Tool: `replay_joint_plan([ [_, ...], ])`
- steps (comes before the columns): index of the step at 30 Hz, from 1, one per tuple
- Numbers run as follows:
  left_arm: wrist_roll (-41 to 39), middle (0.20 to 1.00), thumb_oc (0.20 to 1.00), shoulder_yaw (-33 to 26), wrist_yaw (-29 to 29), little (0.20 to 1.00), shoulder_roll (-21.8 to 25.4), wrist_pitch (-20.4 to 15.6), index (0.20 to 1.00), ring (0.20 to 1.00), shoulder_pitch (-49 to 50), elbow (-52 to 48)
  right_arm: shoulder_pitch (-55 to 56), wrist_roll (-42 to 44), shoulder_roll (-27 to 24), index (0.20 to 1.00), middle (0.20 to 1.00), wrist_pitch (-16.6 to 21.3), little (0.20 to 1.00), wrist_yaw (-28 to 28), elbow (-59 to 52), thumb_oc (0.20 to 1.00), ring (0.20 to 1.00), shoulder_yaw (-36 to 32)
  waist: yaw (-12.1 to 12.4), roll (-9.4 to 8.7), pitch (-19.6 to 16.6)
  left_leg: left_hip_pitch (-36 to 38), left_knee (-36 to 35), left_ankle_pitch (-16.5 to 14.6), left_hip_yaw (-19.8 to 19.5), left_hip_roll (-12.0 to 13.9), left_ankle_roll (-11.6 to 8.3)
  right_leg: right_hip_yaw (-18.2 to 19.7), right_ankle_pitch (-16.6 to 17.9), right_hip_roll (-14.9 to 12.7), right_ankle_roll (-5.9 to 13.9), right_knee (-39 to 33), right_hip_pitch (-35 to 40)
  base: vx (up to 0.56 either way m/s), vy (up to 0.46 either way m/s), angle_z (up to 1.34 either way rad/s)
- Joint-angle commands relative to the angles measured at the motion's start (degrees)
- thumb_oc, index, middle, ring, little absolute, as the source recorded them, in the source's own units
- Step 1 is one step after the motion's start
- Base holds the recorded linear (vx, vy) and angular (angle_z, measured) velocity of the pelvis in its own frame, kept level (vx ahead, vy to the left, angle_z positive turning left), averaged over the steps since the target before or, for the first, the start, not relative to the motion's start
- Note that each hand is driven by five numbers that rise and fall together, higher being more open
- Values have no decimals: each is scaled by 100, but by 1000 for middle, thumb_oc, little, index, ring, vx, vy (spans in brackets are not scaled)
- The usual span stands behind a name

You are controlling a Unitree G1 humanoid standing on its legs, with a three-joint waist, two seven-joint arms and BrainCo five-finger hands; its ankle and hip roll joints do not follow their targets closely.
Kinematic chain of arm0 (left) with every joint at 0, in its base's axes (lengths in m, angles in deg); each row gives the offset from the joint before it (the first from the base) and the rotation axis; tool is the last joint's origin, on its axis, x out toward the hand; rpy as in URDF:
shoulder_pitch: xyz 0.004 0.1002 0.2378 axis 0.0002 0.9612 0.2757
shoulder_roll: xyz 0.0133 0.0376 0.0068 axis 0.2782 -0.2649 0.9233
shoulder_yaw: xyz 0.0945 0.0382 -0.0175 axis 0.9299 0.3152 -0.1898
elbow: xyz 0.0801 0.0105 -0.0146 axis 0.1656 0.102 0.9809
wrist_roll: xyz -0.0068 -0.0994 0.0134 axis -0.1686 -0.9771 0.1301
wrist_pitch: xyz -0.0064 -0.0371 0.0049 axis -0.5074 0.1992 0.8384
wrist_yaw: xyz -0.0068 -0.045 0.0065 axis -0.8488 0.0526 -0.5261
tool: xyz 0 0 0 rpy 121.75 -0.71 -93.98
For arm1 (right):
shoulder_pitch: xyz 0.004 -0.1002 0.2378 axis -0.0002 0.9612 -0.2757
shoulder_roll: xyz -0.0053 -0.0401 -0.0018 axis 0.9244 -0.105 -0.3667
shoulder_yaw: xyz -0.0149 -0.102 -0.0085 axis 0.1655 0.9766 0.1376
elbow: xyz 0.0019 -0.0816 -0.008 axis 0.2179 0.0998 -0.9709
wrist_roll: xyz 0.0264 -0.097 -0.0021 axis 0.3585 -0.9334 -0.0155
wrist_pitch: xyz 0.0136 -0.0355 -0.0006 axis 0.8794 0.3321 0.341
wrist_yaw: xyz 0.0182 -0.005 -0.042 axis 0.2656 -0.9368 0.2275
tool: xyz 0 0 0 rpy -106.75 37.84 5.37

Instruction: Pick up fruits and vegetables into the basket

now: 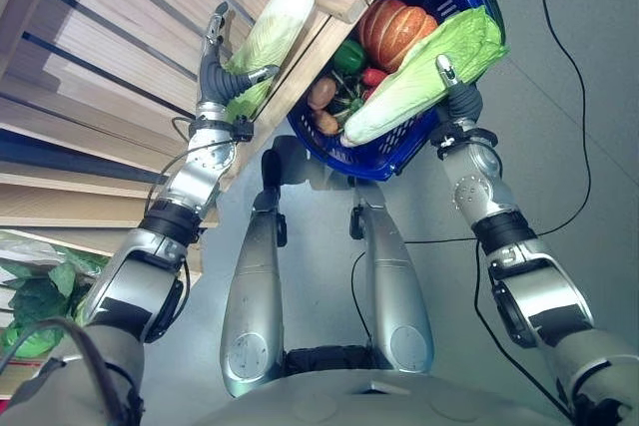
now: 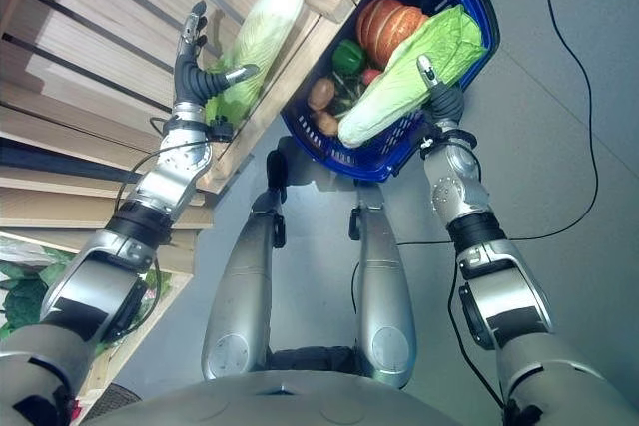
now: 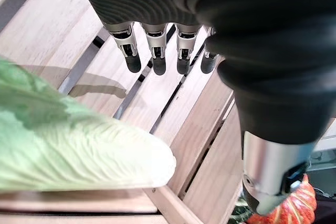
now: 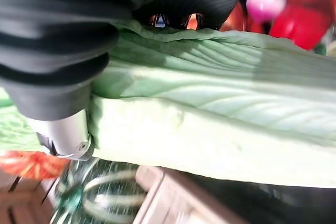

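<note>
Right hand (image 1: 454, 87) clamped around a pale green napa cabbage (image 1: 419, 82), lying across the rim of the blue basket (image 1: 399, 152) over a pumpkin (image 1: 394, 29) and peppers. Left hand (image 1: 222, 72) with fingers straight and spread, thumb clear of a second napa cabbage (image 1: 272, 32) near the front edge of the slatted wooden shelf (image 1: 120, 57). Best done by lowering the held cabbage fully inside before releasing, then curling left fingers around the shelf cabbage's middle.

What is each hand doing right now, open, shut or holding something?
Left hand: open, fingers straight beside the pale green napa cabbage on the wooden slatted shelf.
Right hand: holding the pale green napa cabbage in the blue plastic basket.
</note>
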Motion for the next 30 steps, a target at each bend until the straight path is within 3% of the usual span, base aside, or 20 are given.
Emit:
replay_joint_plan([
  [1,-195,1000,1000,-4,44,1000,2,-350,1000,1000,-215,-56,-249,-385,-475,200,200,95,200,285,-42,200,200,-264,96,381,-23,-17,-353,184,52,-183,-3,-386,-659,162,167,755,144,0,0,0],
  [20,-403,1000,1000,452,-27,1000,-285,-609,1000,1000,-757,447,-1705,-1837,-508,200,200,-701,200,864,2738,200,200,179,324,753,-23,-378,-168,215,-46,-284,30,-449,-698,116,139,959,-234,-1,1,1],
  [27,-372,1000,1000,528,46,1000,-393,-667,1000,1000,-766,406,-1981,-2392,-470,200,200,-1283,200,1319,3126,200,200,378,390,844,-23,-457,-128,239,-71,-310,31,-457,-707,111,129,1014,-320,-3,5,2],
  [28,-381,1000,1000,533,45,1000,-391,-674,1000,1000,-766,401,-2001,-2392,-478,319,319,-1350,319,1339,3140,319,319,395,394,848,-23,-459,-130,242,-73,-312,32,-461,-705,110,129,1013,-322,-7,14,5],
  [29,-396,1000,1000,537,50,1000,-385,-681,1000,1000,-750,371,-2033,-2400,-499,617,617,-1435,617,1357,3193,617,617,434,406,862,-23,-472,-127,246,-75,-311,33,-460,-706,110,129,1018,-334,-5,14,6],
  [30,-397,1000,1000,541,53,1000,-388,-682,1000,1000,-746,363,-2052,-2432,-505,702,702,-1472,702,1368,3216,702,702,442,410,867,-23,-473,-127,245,-78,-310,31,-460,-709,109,129,1023,-338,-6,19,6],
])
